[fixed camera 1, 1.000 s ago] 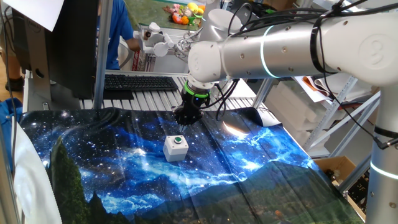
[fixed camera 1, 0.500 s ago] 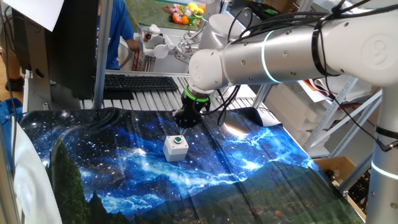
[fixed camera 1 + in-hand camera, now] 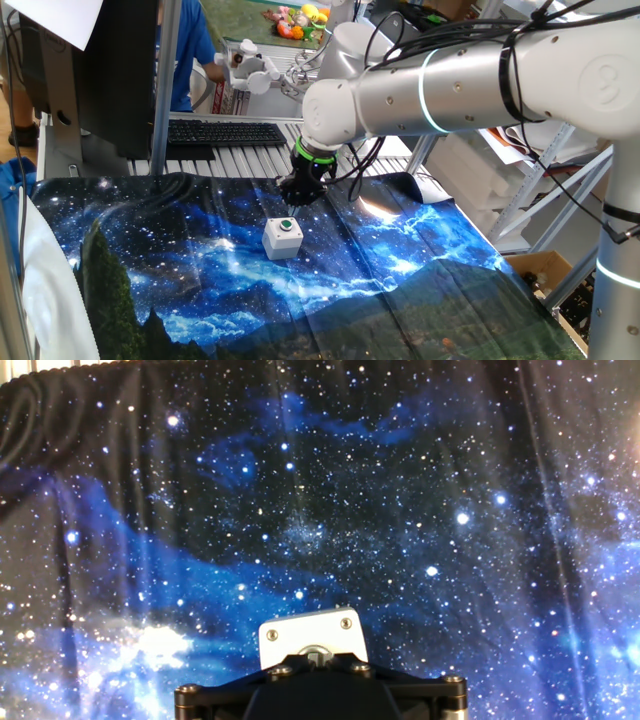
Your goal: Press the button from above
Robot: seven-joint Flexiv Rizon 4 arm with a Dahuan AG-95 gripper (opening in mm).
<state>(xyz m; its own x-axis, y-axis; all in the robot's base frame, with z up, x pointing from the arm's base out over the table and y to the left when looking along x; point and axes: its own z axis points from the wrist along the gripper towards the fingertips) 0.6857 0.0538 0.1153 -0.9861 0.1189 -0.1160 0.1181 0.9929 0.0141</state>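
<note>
The green button [image 3: 286, 226] sits in the top of a small light-grey box [image 3: 281, 240] on the starry blue cloth. My gripper [image 3: 300, 194] hangs just above and slightly behind the box, a small gap off it. In the hand view the box's pale top [image 3: 305, 635] with two corner screws shows at the bottom edge, and the black hand body covers most of the button. The fingertips are too dark and small to tell apart in either view.
A galaxy-print cloth [image 3: 200, 270] covers the table. A black keyboard [image 3: 225, 131] and a metal rack lie behind the cloth's far edge. A monitor post [image 3: 165, 80] stands at the back left. Shelving stands at the right.
The arm has shifted slightly, bringing the gripper a little closer over the box between the earliest frame and half a second ago. Since then nothing visibly moved.
</note>
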